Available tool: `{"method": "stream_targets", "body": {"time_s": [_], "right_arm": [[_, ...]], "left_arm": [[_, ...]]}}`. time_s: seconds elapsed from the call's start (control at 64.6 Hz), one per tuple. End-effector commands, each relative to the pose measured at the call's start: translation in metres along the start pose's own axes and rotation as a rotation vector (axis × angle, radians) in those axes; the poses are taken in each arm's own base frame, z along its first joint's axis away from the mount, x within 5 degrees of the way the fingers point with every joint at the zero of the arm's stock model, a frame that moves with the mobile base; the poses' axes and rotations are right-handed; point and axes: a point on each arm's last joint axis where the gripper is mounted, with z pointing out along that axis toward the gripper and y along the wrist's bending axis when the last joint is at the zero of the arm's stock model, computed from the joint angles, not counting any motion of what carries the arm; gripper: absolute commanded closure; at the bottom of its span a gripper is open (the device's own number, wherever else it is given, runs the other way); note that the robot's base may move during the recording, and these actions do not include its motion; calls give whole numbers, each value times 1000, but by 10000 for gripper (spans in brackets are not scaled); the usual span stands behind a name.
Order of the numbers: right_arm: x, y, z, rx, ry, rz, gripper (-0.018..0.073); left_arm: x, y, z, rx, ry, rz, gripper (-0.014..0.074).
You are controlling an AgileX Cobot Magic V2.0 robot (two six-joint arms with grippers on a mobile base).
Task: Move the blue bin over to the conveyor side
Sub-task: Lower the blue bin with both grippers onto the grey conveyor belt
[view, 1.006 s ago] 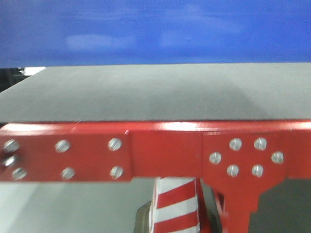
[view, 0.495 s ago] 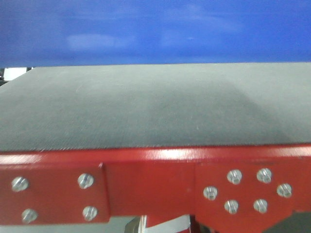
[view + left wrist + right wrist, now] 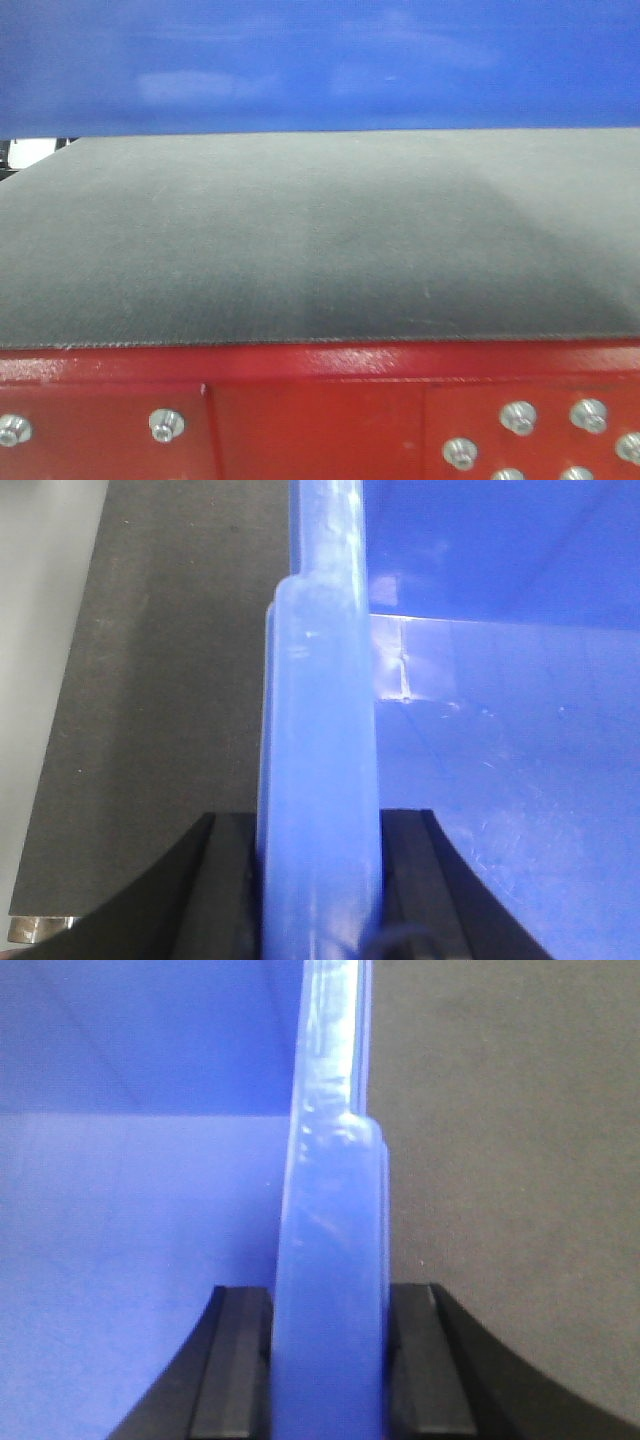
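Observation:
The blue bin [image 3: 320,65] fills the top of the front view, held above the black belt of the conveyor side [image 3: 300,240], whose red frame [image 3: 320,400] with silver bolts runs along the bottom. In the left wrist view my left gripper [image 3: 318,880] is shut on the bin's thick left rim [image 3: 320,730], one black finger on each side, with the bin's inside to the right. In the right wrist view my right gripper [image 3: 330,1360] is shut on the bin's right rim [image 3: 330,1210], with the bin's inside to the left. Black belt lies below both rims.
A pale grey floor strip [image 3: 40,630] shows past the belt's left edge in the left wrist view. A silver bolt [image 3: 40,927] sits at the belt's near left corner. A bright gap [image 3: 30,150] shows under the bin at the far left.
The red frame has dropped lower in the front view and more belt shows, as the view moved forward over the conveyor. The striped post below the frame has left the view.

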Motion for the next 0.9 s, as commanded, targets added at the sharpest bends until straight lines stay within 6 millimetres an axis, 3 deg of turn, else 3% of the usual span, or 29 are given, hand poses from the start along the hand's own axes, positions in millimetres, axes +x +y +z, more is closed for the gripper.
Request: {"method": "stream_targets", "body": {"time_s": [0.0,0.882], "right_arm": [[-8,0,-12,-7,-121,-14,647],[-8,0,-12,-7,-121,-14,647]], "left_arm": [[-7,-1,-11,27,-110,4,615],[-9,-1,-12,32,-127,5,615]]}}
